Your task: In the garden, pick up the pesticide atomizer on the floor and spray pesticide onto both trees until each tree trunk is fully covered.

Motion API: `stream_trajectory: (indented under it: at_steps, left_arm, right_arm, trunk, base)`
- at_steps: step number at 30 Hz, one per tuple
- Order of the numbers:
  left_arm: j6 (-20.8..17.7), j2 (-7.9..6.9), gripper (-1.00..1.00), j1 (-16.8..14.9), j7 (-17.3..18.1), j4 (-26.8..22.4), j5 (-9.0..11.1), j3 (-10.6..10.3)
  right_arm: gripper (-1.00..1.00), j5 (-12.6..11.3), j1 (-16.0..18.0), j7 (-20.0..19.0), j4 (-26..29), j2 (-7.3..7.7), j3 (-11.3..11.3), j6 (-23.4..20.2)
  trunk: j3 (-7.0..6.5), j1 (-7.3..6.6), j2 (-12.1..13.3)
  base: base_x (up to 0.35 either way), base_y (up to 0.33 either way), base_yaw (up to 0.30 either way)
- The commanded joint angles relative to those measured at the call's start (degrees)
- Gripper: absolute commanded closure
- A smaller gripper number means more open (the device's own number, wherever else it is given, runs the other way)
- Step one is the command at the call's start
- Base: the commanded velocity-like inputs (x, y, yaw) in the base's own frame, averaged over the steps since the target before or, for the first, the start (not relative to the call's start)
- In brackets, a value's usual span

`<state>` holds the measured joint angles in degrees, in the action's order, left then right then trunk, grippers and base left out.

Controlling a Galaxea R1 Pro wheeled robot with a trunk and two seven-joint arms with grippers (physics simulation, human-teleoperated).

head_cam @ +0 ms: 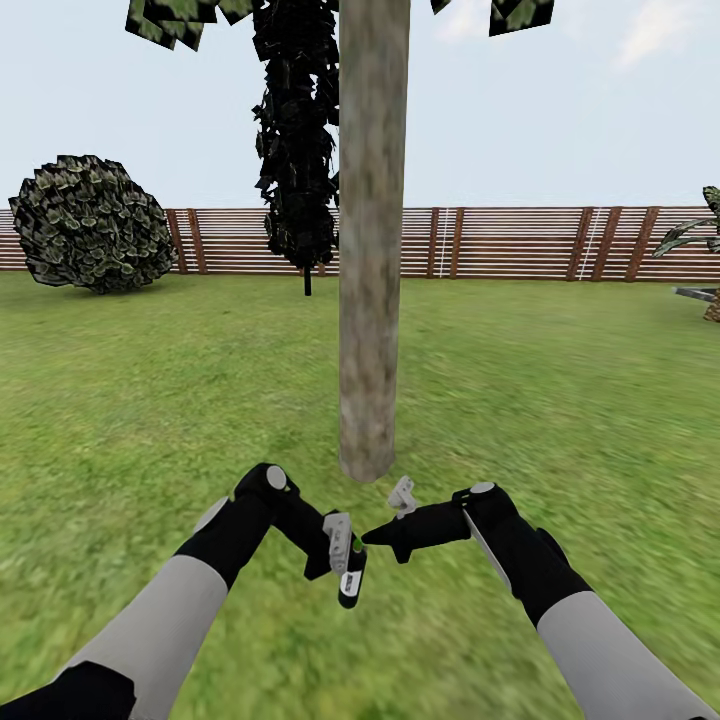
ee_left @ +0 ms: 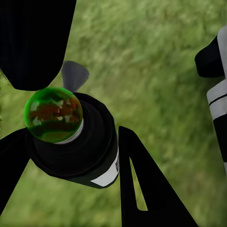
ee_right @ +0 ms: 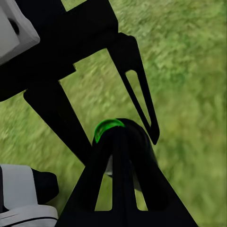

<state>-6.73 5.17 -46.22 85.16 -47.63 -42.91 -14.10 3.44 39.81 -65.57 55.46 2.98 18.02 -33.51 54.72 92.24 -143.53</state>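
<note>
Atomizer [ee_left: 71,142] clamped in left pincer [head_cam: 345,560], near tree trunk [head_cam: 372,250]

Green lawn [head_cam: 560,400], brown slat fence [head_cam: 500,243], round shrub [head_cam: 92,223], pale sky [head_cam: 560,110]

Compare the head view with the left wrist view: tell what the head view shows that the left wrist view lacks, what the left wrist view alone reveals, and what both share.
Head view alone: the tree trunk rising from the lawn, the slat fence, a round shrub, and a dark narrow tree.
Left wrist view alone: the atomizer's green cap seen close, glossy and translucent.
Both share: the black atomizer between the left gripper's fingers, over grass, with the right arm nearby.
</note>
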Motion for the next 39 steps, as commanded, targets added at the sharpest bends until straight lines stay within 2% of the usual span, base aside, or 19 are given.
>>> stream_trajectory:
  at_steps: [1,12,14,16,17,20,22,25,26,28,30,31,32,33,34,35,36,38,39]
  left_arm:
    - [0.00,0.00,1.00,-0.07,0.00,0.00,-0.02,-0.02]
    - [-0.05,-0.70,1.00,-0.47,0.00,0.18,-0.84,0.01]
    - [-0.12,-2.48,1.00,-1.21,0.06,0.25,-2.90,-0.01]
    - [-0.19,-3.70,1.00,-1.63,0.08,0.31,-6.31,0.01]
    - [-0.30,-4.71,1.00,-1.84,0.09,0.38,-11.66,0.03]
    - [-0.68,-5.86,1.00,-1.92,0.09,0.46,-17.87,0.16]
    - [-1.25,-7.11,1.00,-1.94,0.01,0.50,-19.37,0.61]
    - [-3.76,-8.35,1.00,-1.93,-0.47,0.52,-19.78,6.38]
    - [-4.34,-8.48,1.00,-1.89,-0.76,0.52,-19.73,11.46]
    - [-4.71,-8.32,1.00,-1.87,-2.45,0.52,-19.64,20.63]
    - [-4.89,-7.76,1.00,-1.86,-6.20,0.53,-19.63,30.69]
    - [-4.92,-7.60,1.00,-1.86,-7.43,0.53,-19.62,33.15]
    - [-5.14,-7.20,1.00,-1.87,-13.21,0.53,-19.61,42.35]
    - [-5.21,-7.15,1.00,-1.87,-14.74,0.53,-19.61,44.43]
    - [-5.34,-7.04,1.00,-1.87,-17.80,0.53,-19.63,48.28]
    - [-5.43,-6.97,1.00,-1.86,-20.78,0.57,-19.64,51.60]
    - [-5.50,-6.64,1.00,-1.86,-25.05,0.64,-19.65,55.35]
    - [-5.54,-5.86,1.00,-1.80,-30.39,0.67,-19.66,58.33]
    - [-5.55,-5.70,1.00,-1.77,-31.71,0.68,-19.66,58.78]
  right_arm:
    - [1.00,0.00,0.00,0.00,0.00,0.00,0.00,0.01]
    - [1.00,0.05,0.00,0.00,-0.02,0.01,0.03,0.03]
    - [1.00,0.05,0.00,0.00,-0.01,0.01,0.01,0.03]
    - [1.00,0.07,-0.01,-0.02,0.00,0.01,0.00,0.03]
    - [1.00,0.08,0.00,-0.01,-0.01,0.01,0.02,0.03]
    - [1.00,0.02,0.00,-0.05,-0.02,0.01,0.06,0.01]
    - [1.00,0.00,-0.01,-0.02,-0.02,-0.02,0.05,-0.02]
    - [1.00,-0.01,-0.03,0.04,-0.01,0.21,-0.03,-0.05]
    - [-1.00,-0.02,-0.06,0.06,-0.01,0.37,-0.06,-0.06]
    - [-1.00,-0.17,-0.14,0.11,-0.25,0.52,-0.09,-0.03]
    - [-1.00,-0.28,-0.33,0.30,-0.55,1.08,-0.27,0.05]
    - [-1.00,-0.31,-0.54,0.46,-0.70,1.98,-0.39,0.07]
    - [-1.00,-0.38,-0.78,0.58,-1.14,3.97,-0.54,0.09]
    - [-1.00,-0.41,-0.84,0.62,-1.37,4.81,-0.58,0.10]
    - [-1.00,-0.51,-0.91,0.68,-2.11,6.70,-0.65,0.10]
    - [-1.00,-0.60,-0.95,0.74,-3.36,8.79,-0.70,0.11]
    - [-1.00,-0.71,-0.96,0.88,-6.38,11.87,-0.92,0.11]
    - [-1.00,-0.91,-0.96,0.98,-11.83,15.55,-3.00,0.47]
    - [-1.00,-0.94,-0.96,1.00,-13.27,16.36,-4.11,0.86]
  trunk:
    - [0.00,0.00,0.00]
    - [0.00,0.00,0.00]
    - [0.00,0.00,0.00]
    - [0.00,0.00,0.00]
    - [0.00,0.00,0.00]
    - [0.00,0.00,0.00]
    - [0.00,0.00,0.00]
    - [0.00,0.00,0.00]
    - [0.00,0.00,0.00]
    - [0.00,0.00,0.00]
    - [0.00,0.00,0.00]
    - [0.00,0.00,0.00]
    - [0.00,0.00,0.00]
    - [0.00,0.00,0.00]
    - [0.00,0.00,0.00]
    - [0.00,0.00,0.00]
    - [0.00,0.00,0.00]
    - [0.00,0.00,0.00]
    - [0.00,0.00,0.00]
  base:
    - [0.000,0.000,0.000]
    - [0.000,0.000,0.000]
    - [0.000,0.000,0.000]
    - [0.000,0.000,0.000]
    - [0.000,0.000,0.000]
    - [0.000,0.000,0.000]
    - [0.000,0.000,0.000]
    - [0.000,0.000,0.000]
    - [0.000,0.000,0.000]
    - [0.000,0.000,0.000]
    - [0.000,0.000,0.000]
    - [0.000,0.000,0.000]
    - [0.000,0.000,0.000]
    - [0.000,0.000,0.000]
    - [0.000,0.000,0.000]
    - [0.000,0.000,0.000]
    - [0.000,0.000,0.000]
    - [0.000,0.000,0.000]
    - [0.000,0.000,0.000]
